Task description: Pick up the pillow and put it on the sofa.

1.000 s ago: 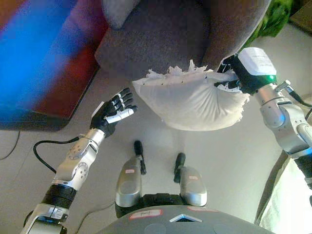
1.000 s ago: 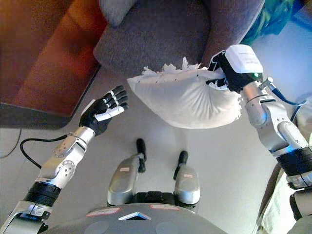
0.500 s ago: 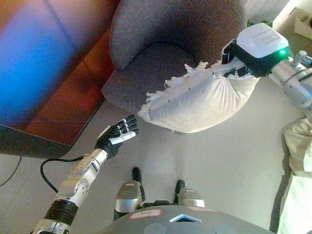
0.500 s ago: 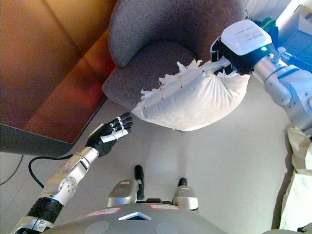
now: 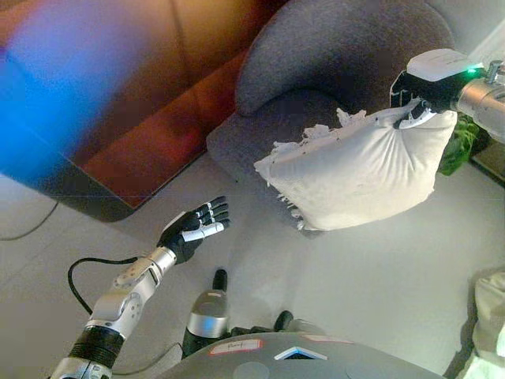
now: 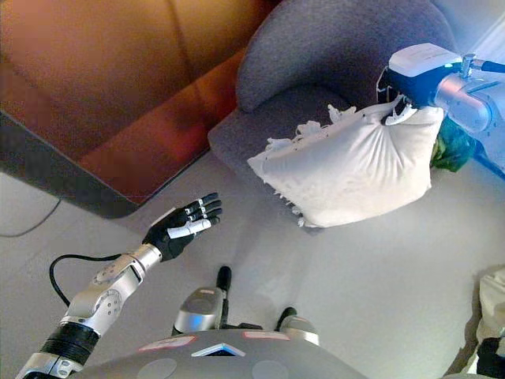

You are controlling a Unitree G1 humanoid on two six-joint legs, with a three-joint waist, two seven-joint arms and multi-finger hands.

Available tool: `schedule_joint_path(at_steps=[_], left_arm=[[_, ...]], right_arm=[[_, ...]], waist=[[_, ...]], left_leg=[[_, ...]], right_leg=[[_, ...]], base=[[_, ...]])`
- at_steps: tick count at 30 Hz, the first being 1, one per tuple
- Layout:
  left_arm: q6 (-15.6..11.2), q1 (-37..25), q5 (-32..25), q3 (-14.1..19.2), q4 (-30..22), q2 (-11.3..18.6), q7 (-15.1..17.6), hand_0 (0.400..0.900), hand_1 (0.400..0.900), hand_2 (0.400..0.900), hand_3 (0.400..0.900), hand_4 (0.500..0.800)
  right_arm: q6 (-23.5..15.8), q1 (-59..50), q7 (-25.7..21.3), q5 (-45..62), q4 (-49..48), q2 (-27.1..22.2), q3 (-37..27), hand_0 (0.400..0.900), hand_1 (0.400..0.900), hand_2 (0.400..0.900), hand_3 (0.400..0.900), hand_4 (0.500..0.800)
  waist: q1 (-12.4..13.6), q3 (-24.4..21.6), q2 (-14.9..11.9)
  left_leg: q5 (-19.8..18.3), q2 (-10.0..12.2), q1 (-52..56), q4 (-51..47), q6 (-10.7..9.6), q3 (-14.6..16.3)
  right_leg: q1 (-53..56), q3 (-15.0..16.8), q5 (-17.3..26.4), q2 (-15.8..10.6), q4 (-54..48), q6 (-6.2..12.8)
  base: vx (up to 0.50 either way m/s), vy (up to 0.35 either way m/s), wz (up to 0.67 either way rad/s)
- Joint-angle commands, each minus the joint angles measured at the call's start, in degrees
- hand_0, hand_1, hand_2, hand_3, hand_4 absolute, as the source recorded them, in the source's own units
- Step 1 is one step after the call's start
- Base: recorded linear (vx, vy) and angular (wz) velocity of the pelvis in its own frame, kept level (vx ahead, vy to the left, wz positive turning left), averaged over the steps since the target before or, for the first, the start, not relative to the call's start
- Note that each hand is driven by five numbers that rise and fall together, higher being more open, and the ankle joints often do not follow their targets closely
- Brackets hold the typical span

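Note:
A white pillow with a frayed fringe hangs in the air in front of the grey sofa chair. My right hand is shut on the pillow's upper right corner, its fingers mostly buried in the cloth. The pillow's lower part overlaps the front edge of the seat without resting on it. My left hand is open over the floor at lower left, fingers spread, well apart from the pillow.
A reddish-brown cabinet with a dark base stands on the left, next to the chair. Something green lies right of the chair. Pale cloth shows at the lower right edge. Light floor spreads in front.
The camera has swung, so the chair now sits further right. My right hand has carried the pillow rightward and kept it raised before the seat. My left hand stays open.

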Motion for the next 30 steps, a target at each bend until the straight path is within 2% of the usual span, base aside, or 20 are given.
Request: schedule_joint_path(at_steps=[1,2,3,4,9,12,14,17,23,27,30], left_arm=[[-3.68,-5.11,-1.28,-2.39,-6.68,4.24,-3.13,0.9,0.9,0.9,0.9,0.8],[-3.99,-6.18,-1.33,-2.57,-6.75,4.72,-2.88,0.9,0.9,0.9,0.9,0.8],[-4.11,-6.99,-1.47,-2.53,-7.23,5.31,-2.52,0.9,0.9,0.9,0.9,0.8],[-4.14,-7.61,-1.56,-2.46,-7.94,5.75,-1.82,0.9,0.9,0.9,0.9,0.8],[-3.58,-8.51,-2.21,-2.66,-9.22,6.74,-0.93,0.9,0.9,0.9,0.9,0.8],[-3.78,-8.63,-2.96,-2.99,-8.77,7.54,-1.13,0.9,0.9,0.9,0.9,0.8],[-3.7,-8.37,-2.7,-3.01,-9.5,7.82,-1.06,0.9,0.9,0.9,0.9,0.8],[-3.88,-8.09,-2.9,-3.52,-9.08,7.95,-1.18,0.9,0.9,0.9,0.9,0.8],[-4.62,-6.8,-3.23,-3.9,-7.99,6.57,-1.55,0.9,0.9,0.9,0.9,0.8],[-5.75,-5.87,-2.76,-3.9,-6.51,4.6,-0.49,0.9,0.9,0.9,0.9,0.8],[-7.0,-4.71,-1.7,-3.01,-5.6,3.07,0.66,0.9,0.9,0.9,0.9,0.8]], right_arm=[[10.23,-18.88,-9.87,3.09,4.97,-0.71,0.71,0.4,0.4,0.4,0.4,0.5],[13.37,-19.72,-11.66,2.49,6.62,0.2,0.5,0.835,0.835,0.835,0.835,0.761],[17.58,-19.82,-12.85,3.2,8.59,1.15,-0.28,0.9,0.9,0.9,0.9,0.8],[20.38,-19.87,-13.37,4.8,10.03,1.94,-1.17,0.9,0.9,0.9,0.9,0.8],[22.37,-20.73,-16.79,6.82,12.73,3.14,-1.29,0.9,0.9,0.9,0.9,0.8],[22.62,-18.44,-18.87,7.28,15.63,4.27,-4.64,0.9,0.9,0.9,0.9,0.8],[24.48,-17.32,-21.78,9.12,15.03,4.19,-5.39,0.9,0.9,0.9,0.9,0.8],[23.85,-14.92,-24.31,8.03,15.33,4.27,-8.58,0.9,0.9,0.9,0.9,0.8],[21.21,-10.44,-26.61,14.47,13.1,3.49,-13.92,0.9,0.9,0.9,0.9,0.8],[18.03,-2.41,-28.65,15.95,5.78,3.47,-20.74,0.9,0.9,0.9,0.9,0.8],[17.65,7.77,-28.95,17.69,-4.25,4.57,-27.4,0.9,0.9,0.9,0.9,0.8]], waist=[[4.44,-0.94,-2.62],[4.94,0.18,-2.82],[5.47,1.31,-2.98],[5.85,2.41,-3.08],[6.52,3.47,-2.85],[6.62,2.84,-2.82],[6.57,2.52,-2.79],[6.11,1.52,-2.46],[4.44,-0.69,-1.22],[2.15,-2.85,-0.53],[-0.03,-4.25,0.33]], left_leg=[[-8.23,1.06,-1.57,5.13,-0.29,0.17],[-8.02,1.08,-2.53,5.13,-0.22,-0.32],[-7.69,1.11,-3.37,4.93,-0.15,-0.91],[-7.18,1.15,-4.01,4.36,0.0,-1.36],[-6.45,1.29,-4.3,3.19,0.31,-1.79],[-6.48,1.46,-3.26,2.25,0.59,-1.56],[-6.41,1.57,-2.53,1.58,0.72,-1.4],[-6.29,1.54,-1.02,0.31,0.91,-1.21],[-5.63,1.59,2.06,-2.66,1.02,-0.35],[-5.52,1.67,3.56,-3.41,1.22,0.9],[-5.6,1.78,4.76,-3.8,1.3,2.02]], right_leg=[[-8.4,0.49,6.35,0.46,1.39,0.0],[-8.91,0.46,6.62,0.6,1.28,0.1],[-9.34,0.45,6.92,0.76,1.13,0.24],[-9.86,0.47,7.24,0.93,1.0,0.39],[-9.83,-0.42,7.35,0.89,1.0,0.66],[-9.18,-0.9,7.13,0.74,1.15,0.92],[-8.74,-0.98,7.04,0.76,1.26,0.95],[-8.09,-0.91,6.82,0.8,1.43,1.02],[-6.94,-0.09,6.06,1.07,1.45,0.92],[-6.78,0.86,5.55,1.13,1.9,0.85],[-6.58,1.9,5.18,1.21,2.23,0.69]], base=[[-0.17,-0.158,0.16],[-0.16,-0.155,0.14],[-0.14,-0.137,0.13],[-0.1,-0.099,0.11],[0.0,-0.007,0.08],[0.05,0.007,0.0],[0.03,-0.008,-0.03],[0.04,0.019,-0.06],[0.02,0.047,-0.1],[0.0,0.075,-0.2],[0.0,0.06,-0.2]])
